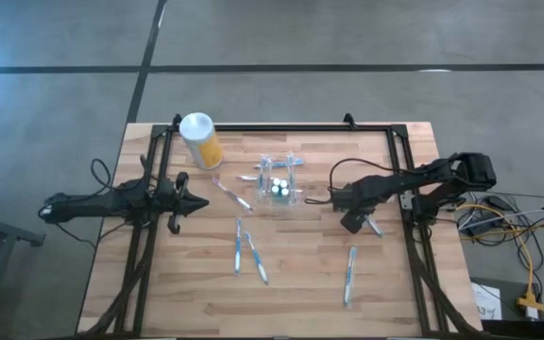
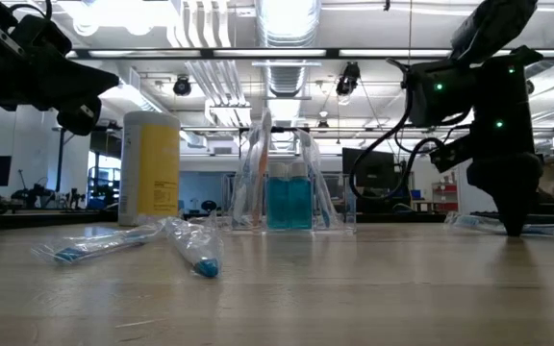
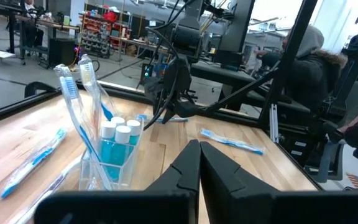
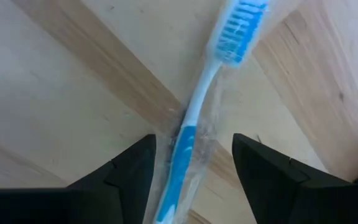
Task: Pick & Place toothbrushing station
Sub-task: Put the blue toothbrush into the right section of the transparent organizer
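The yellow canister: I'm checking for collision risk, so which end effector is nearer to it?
Left. The left end effector sits just in front of the canister; the right end effector is far across the table, past the clear holder.

Matt wooden table (image 1: 300, 283), seemingly glossy plastic toothbrush wrapper (image 4: 194, 134).

high: straight down | low: tabletop level | wrists: close | shared: table (image 1: 291, 283)

This is a robotics lab or workshop: beyond the wooden table (image 1: 281, 283) an open hall shows exposed ceiling ducts (image 2: 287, 19) and strip lights, far shelving racks (image 3: 104, 28) crowded with gear, dark monitors (image 2: 368, 168), and a hooded person (image 3: 303, 59) seated at a bench.
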